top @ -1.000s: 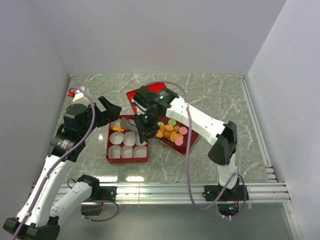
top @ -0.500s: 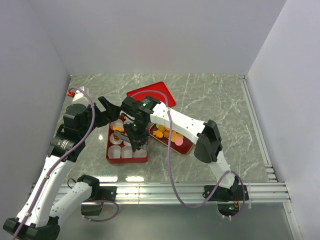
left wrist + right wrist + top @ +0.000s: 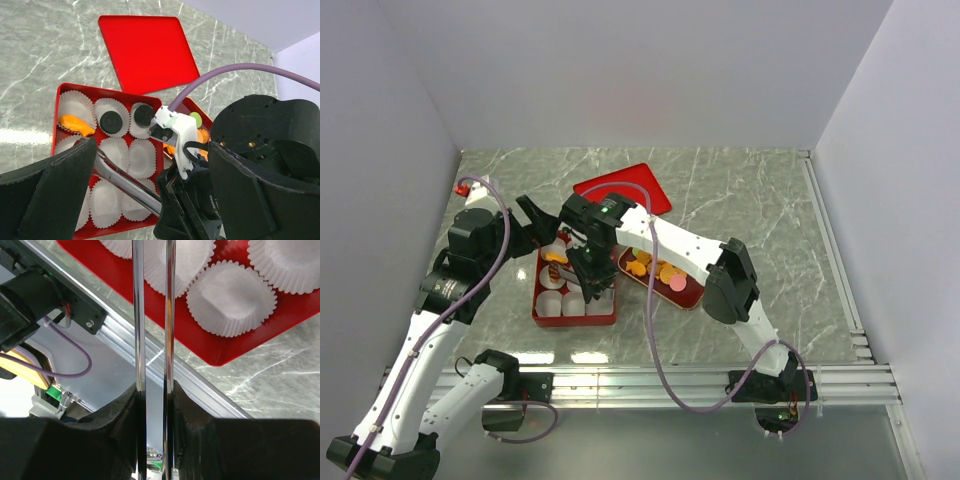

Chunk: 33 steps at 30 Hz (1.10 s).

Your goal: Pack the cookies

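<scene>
The cookies point(image 3: 660, 270) lie in a pile on a shallow red tray point(image 3: 692, 293); they are orange, green and pink. A red box point(image 3: 574, 318) of white paper cups holds an orange cookie point(image 3: 75, 124) and two black cookies point(image 3: 111, 120) in its far row. My right gripper point(image 3: 588, 272) is shut on metal tongs point(image 3: 125, 182) and hangs over the box. In the right wrist view the tong blades point(image 3: 169, 315) run up between the fingers point(image 3: 190, 400); their tips are out of view. My left gripper point(image 3: 535, 222) is open and empty above the box's far left corner.
A flat red lid point(image 3: 623, 189) lies on the marble table behind the box and tray. The right arm reaches across the cookie tray. The aluminium rail point(image 3: 650, 380) runs along the near edge. Walls close off the left, back and right.
My right gripper has moved slightly left and down with the tongs, over the box of cups. The left arm has hardly moved.
</scene>
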Each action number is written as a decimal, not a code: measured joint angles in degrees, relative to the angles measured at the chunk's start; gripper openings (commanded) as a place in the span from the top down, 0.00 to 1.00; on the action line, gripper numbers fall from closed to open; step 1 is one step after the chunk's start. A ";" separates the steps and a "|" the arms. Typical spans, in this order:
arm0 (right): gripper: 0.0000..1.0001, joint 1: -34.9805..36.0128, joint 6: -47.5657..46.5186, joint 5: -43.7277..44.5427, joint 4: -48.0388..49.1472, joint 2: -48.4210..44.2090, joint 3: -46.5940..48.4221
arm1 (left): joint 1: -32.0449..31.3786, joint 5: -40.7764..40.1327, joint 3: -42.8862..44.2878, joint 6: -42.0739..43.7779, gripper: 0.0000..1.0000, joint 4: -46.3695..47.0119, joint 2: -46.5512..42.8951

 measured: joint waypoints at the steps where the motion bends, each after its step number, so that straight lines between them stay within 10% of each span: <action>1: 0.71 -0.07 0.00 0.04 0.09 0.24 0.04 | 0.00 -0.15 0.00 0.00 0.01 -0.15 0.00; 33: 0.53 -0.98 -0.37 6.01 -3.06 -1.42 3.93 | -0.13 3.13 0.00 -0.13 0.01 2.03 1.68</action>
